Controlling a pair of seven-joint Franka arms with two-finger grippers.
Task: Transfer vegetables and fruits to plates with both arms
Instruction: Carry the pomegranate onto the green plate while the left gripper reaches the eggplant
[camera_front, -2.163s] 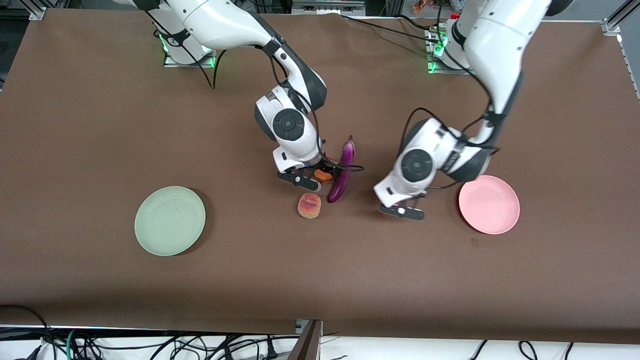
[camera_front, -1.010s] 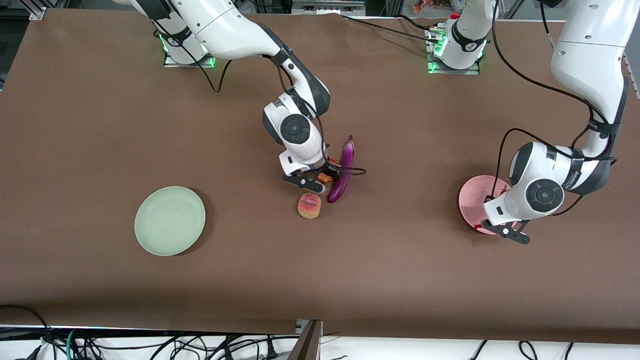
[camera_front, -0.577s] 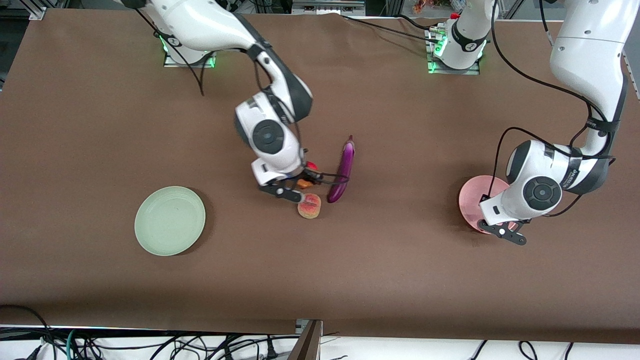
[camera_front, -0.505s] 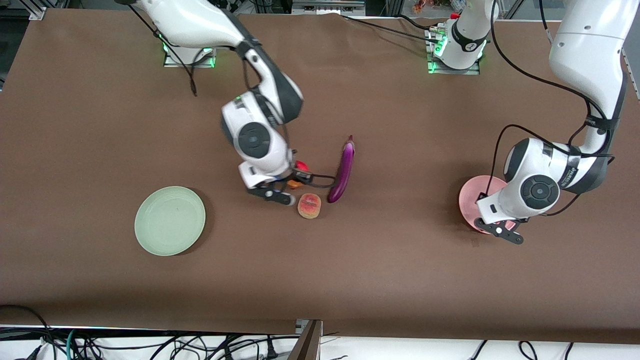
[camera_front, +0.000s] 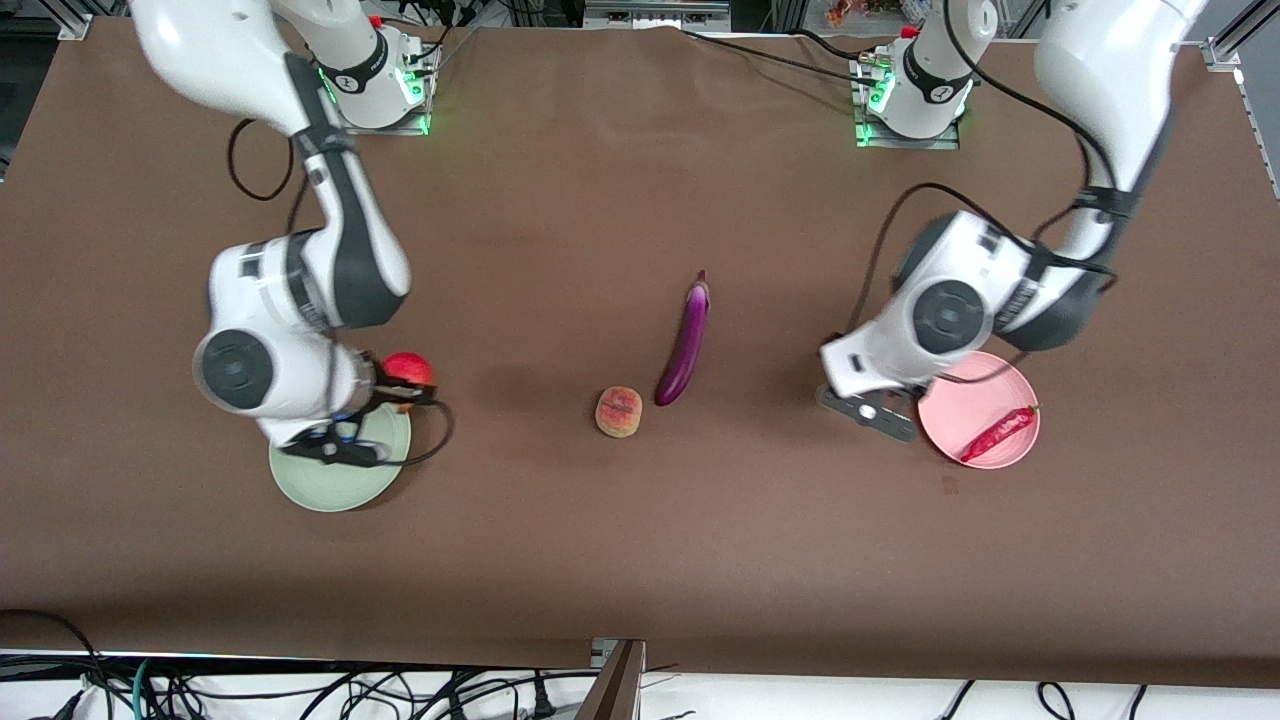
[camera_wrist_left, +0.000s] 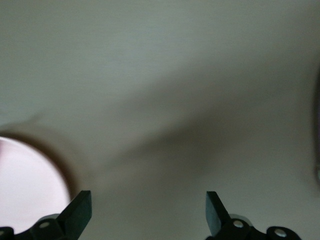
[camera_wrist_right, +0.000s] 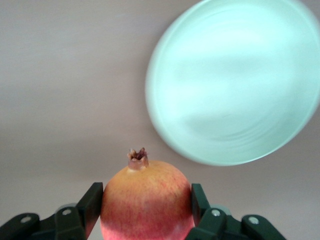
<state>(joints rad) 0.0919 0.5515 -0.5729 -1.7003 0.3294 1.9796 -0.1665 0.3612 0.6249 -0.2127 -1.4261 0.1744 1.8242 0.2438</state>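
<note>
right hand: clamped on the round red-yellow fruit, nub pointing away from the wrist; up in the air over the edge of the green plate – fruit not on it
green plate: toward the right arm's end of the bench, partly covered by the right arm in the front view; nothing seen on its bare part
left hand: fingers spread wide, nothing between them; high over bare bench just beside the pink plate, on its side toward mid-bench
pink plate: toward the left arm's end of the bench
chili pepper: lies on the pink plate, on the part nearer the front camera – clear of the left hand
eggplant: on the bench about midway between the plates, stem end farther from the front camera
peach: on the bench just beside the eggplant's blunt end, on the side toward the right arm's end; touching or not, cannot tell
</note>
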